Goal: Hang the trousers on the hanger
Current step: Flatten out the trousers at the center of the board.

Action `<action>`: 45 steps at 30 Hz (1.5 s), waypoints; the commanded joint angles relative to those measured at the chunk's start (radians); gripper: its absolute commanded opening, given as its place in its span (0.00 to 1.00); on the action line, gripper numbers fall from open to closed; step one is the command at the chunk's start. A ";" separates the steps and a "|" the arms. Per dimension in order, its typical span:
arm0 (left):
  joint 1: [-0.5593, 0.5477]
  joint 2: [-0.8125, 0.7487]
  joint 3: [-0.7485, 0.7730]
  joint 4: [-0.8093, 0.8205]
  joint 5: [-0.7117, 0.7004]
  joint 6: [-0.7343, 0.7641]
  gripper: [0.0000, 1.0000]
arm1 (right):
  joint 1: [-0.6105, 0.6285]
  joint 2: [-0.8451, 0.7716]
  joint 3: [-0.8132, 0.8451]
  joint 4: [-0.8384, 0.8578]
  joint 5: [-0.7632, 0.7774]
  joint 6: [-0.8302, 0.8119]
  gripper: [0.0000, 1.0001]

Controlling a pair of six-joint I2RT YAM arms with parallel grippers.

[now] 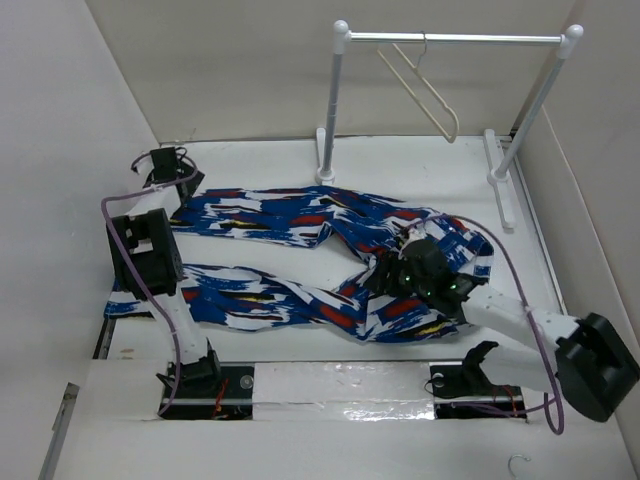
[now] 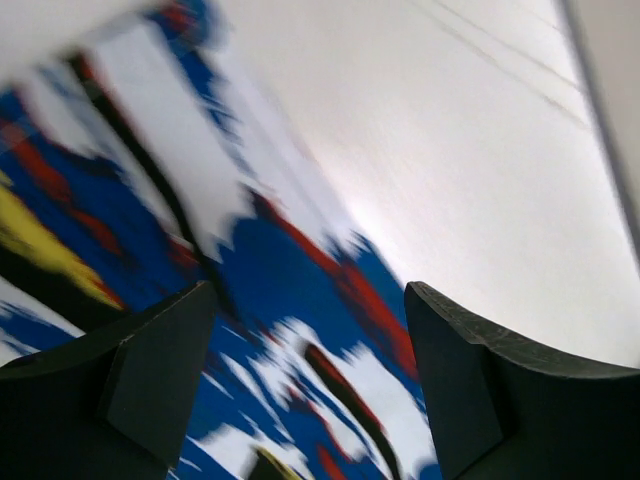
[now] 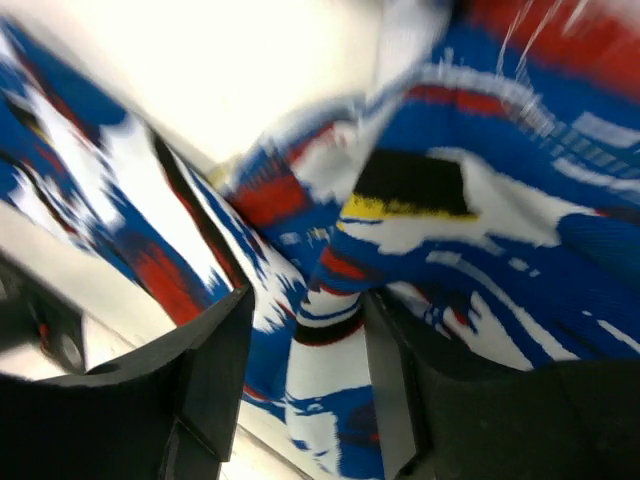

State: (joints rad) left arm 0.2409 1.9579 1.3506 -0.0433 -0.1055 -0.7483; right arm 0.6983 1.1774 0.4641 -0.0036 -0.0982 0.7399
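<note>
two legs of the trousers (image 1: 290,215) are spread flat across the white table (image 1: 420,165), running leftward from a bunched waist end on the right side, and the blue, white, red, black and yellow pattern is seen over the whole length. the far leg is stretched towards the left wall, while the near leg is laid close to the near edge of the table.

the hanger (image 1: 425,90) is hung by its metal hook on the bar of the white-posted garment rail (image 1: 450,38) at the back of the table, well apart from the trousers and touched by neither arm.

the left gripper (image 2: 310,295) is held over the left end of the far leg, near the left wall. its fingers (image 2: 150,380) are spread wide; blurred fabric and bare table are seen through the gap, and nothing is gripped.

the right gripper (image 3: 308,300) is lowered onto the bunched cloth near the waist end, on the right half of the table. its fingers (image 3: 210,370) are about half open and opening, and a raised fold of the trousers is seen between them. more rumpled fabric is seen beyond the fingertips in the right wrist view.
</note>
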 commanded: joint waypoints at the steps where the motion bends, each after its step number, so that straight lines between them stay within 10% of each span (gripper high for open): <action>1: -0.124 -0.174 0.016 0.048 0.036 0.033 0.75 | -0.102 -0.131 0.126 -0.131 0.172 -0.075 0.58; 6: -0.356 -0.312 0.030 0.053 -0.003 0.058 0.69 | -0.342 -0.307 0.140 -0.234 0.219 -0.237 0.76; 8: -0.506 -0.368 -0.031 0.089 -0.007 0.047 0.63 | -0.495 -0.315 0.117 -0.210 0.233 -0.273 0.57; 10: -0.618 -0.465 -0.158 0.204 -0.016 0.058 0.54 | -0.601 -0.285 0.081 -0.170 0.250 -0.281 0.03; 12: -0.762 -0.528 -0.240 0.253 -0.025 0.076 0.38 | -0.753 -0.236 0.074 -0.121 0.163 -0.315 0.00; 18: -0.925 -0.531 -0.442 0.280 -0.011 0.118 0.45 | -0.887 -0.061 0.102 -0.092 0.089 -0.293 0.68; 23: -0.956 -0.485 -0.515 0.332 -0.025 0.138 0.78 | -0.921 -0.004 0.082 -0.007 0.094 -0.289 0.72; 27: -0.956 -0.398 -0.481 0.345 0.003 0.153 0.82 | -0.935 0.117 0.171 -0.015 0.060 -0.303 0.70; 30: -0.956 -0.349 -0.470 0.376 -0.020 0.168 0.82 | -0.956 0.180 0.227 0.031 0.063 -0.300 0.63; 34: -0.924 -0.283 -0.452 0.417 -0.034 0.152 0.81 | -0.977 0.245 0.278 0.086 0.012 -0.304 0.15; 37: -0.891 -0.264 -0.495 0.546 -0.016 0.118 0.69 | -0.967 0.243 0.315 0.142 -0.058 -0.313 0.00; 40: -0.882 -0.226 -0.495 0.592 -0.029 0.080 0.17 | -0.967 0.263 0.402 0.056 -0.051 -0.341 0.00; 42: -0.871 -0.215 -0.490 0.591 -0.031 0.066 0.00 | -0.967 0.268 0.438 0.044 -0.037 -0.346 0.00; 45: -0.861 -0.258 -0.527 0.612 -0.037 0.063 0.00 | -0.979 0.303 0.524 0.059 -0.040 -0.352 0.00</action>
State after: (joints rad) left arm -0.6254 1.7435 0.8459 0.4850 -0.1291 -0.6655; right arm -0.2733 1.4624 0.8833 -0.0021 -0.1345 0.4168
